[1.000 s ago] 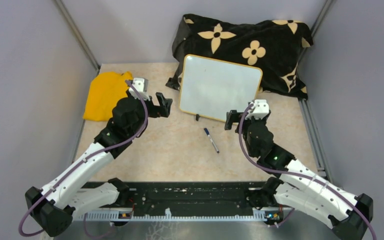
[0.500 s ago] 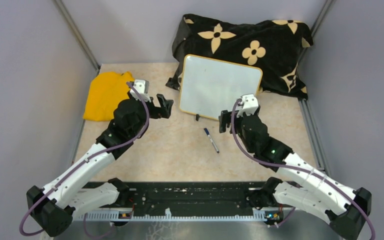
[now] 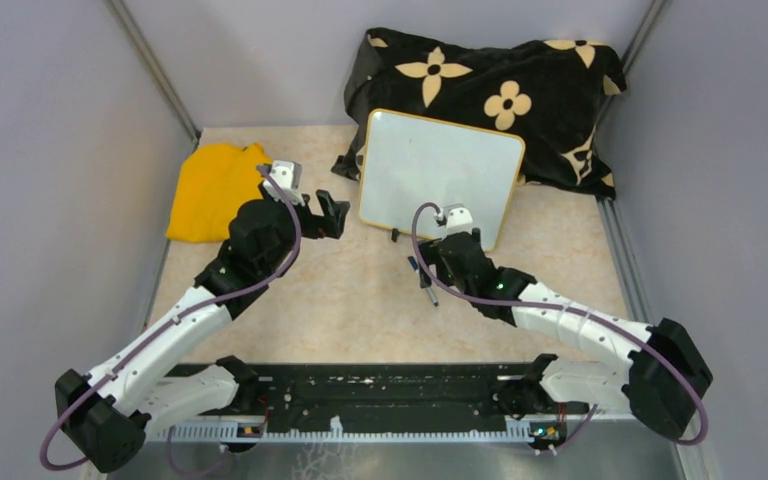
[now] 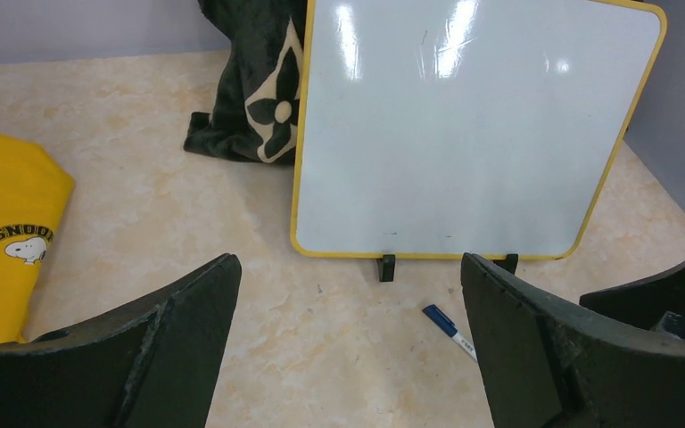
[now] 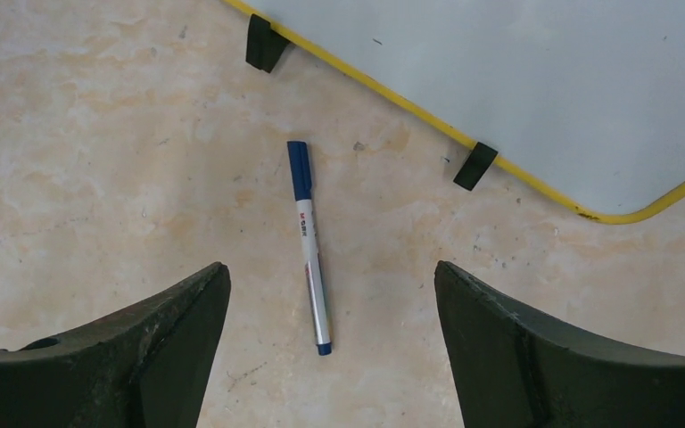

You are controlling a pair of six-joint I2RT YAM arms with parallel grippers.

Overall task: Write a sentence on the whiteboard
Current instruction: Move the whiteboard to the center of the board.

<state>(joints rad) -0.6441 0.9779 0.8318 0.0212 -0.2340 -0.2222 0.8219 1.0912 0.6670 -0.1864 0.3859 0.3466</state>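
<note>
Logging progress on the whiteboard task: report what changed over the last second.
The right end effector swung toward the centre, from the whiteboard's lower right corner to above the blue-capped marker, jaws open astride it, nothing gripped. The left end effector, the marker and the blank whiteboard stayed put.

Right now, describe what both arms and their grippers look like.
Both the left arm and right arm have white tube-like links between bulky black joints, with a purple cable looping alongside each. A small white camera block sits at each wrist. The left gripper and right gripper have two broad, matte black, curved fingers each.
</note>
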